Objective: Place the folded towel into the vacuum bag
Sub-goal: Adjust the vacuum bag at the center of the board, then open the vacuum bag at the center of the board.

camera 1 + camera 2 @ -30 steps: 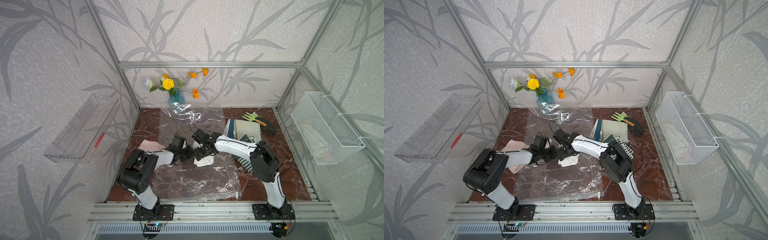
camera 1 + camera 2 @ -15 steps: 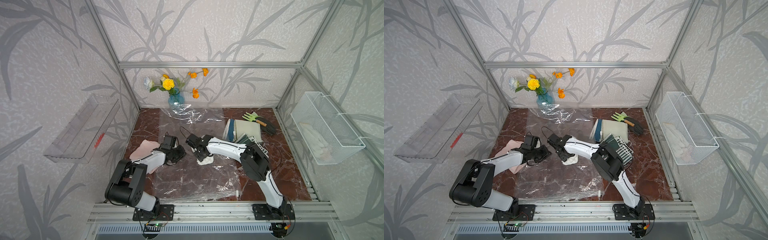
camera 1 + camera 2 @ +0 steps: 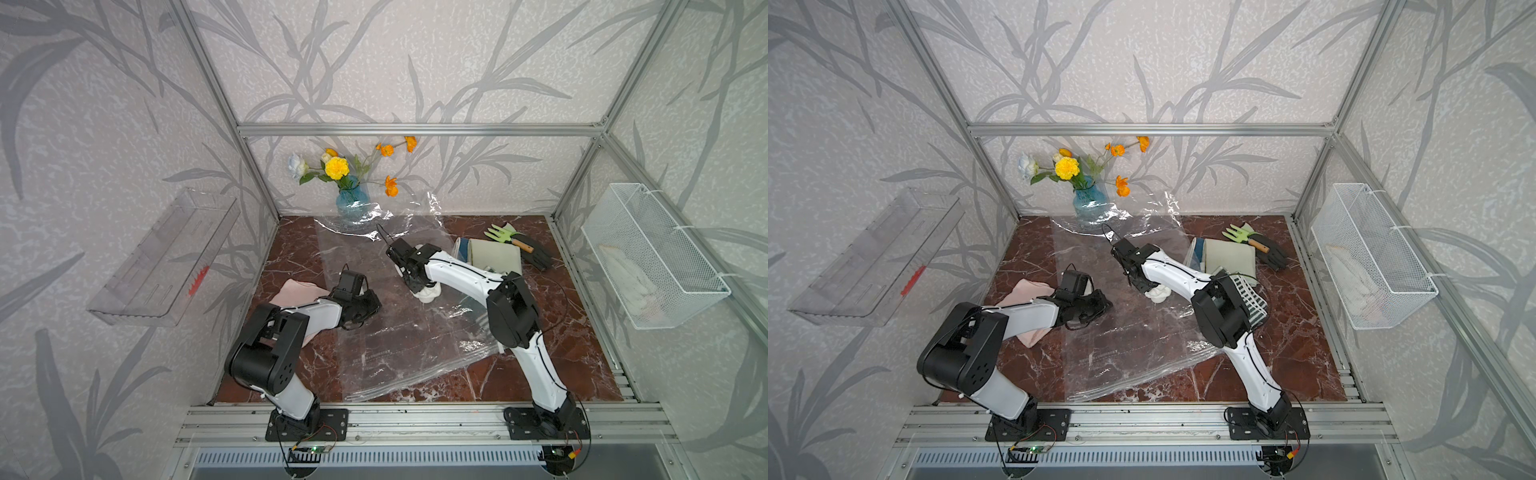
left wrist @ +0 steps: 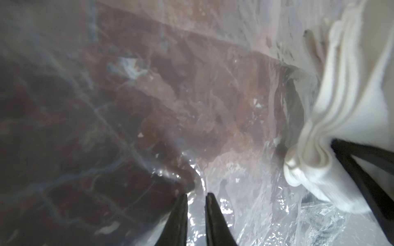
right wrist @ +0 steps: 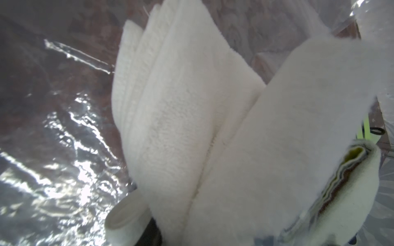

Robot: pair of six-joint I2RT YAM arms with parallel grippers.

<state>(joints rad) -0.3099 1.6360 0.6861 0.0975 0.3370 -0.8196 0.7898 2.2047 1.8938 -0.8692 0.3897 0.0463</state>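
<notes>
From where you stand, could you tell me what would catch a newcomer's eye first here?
The big crinkly vacuum bag sprawls across the middle of the marble table, glinting. Near its middle the right gripper clamps a white folded towel, while the left gripper pinches the bag's film nearby. At the back, a blue vase of yellow and orange flowers stands out.

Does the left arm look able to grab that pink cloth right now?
Probably not right now: the pink cloth lies close, partly under that arm, but the left gripper is pinching the vacuum bag and faces away from it.
</notes>
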